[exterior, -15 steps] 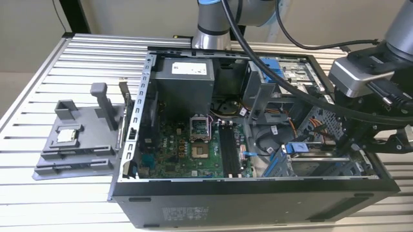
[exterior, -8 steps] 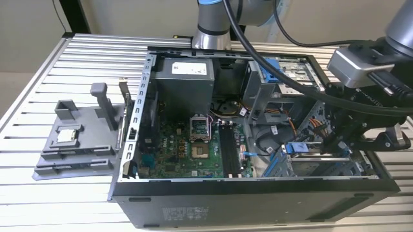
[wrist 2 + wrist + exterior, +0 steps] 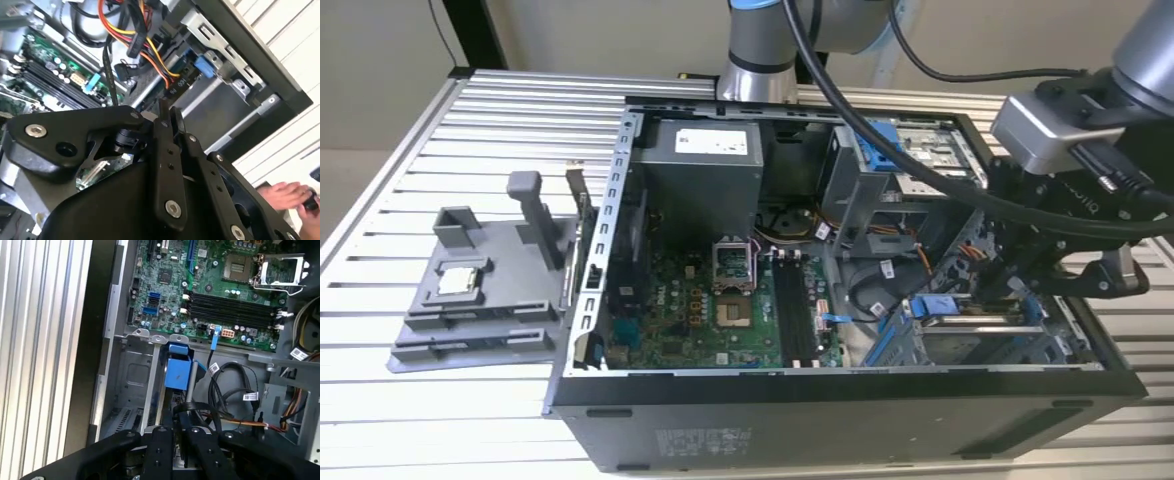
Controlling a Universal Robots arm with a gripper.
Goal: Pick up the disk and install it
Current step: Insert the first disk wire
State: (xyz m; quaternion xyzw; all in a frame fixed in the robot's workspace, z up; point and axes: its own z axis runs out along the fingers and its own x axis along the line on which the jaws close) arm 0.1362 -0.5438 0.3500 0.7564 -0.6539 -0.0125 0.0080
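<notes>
An open computer case surrounds the pincer; its green motherboard lies beyond the fingertips (memory slots nearest). Well apart from the pincer, a grey fixture holds a small silver chip.

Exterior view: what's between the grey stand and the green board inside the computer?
The computer case's metal wall stands between the grey stand and the green board, as the exterior view shows.
</notes>
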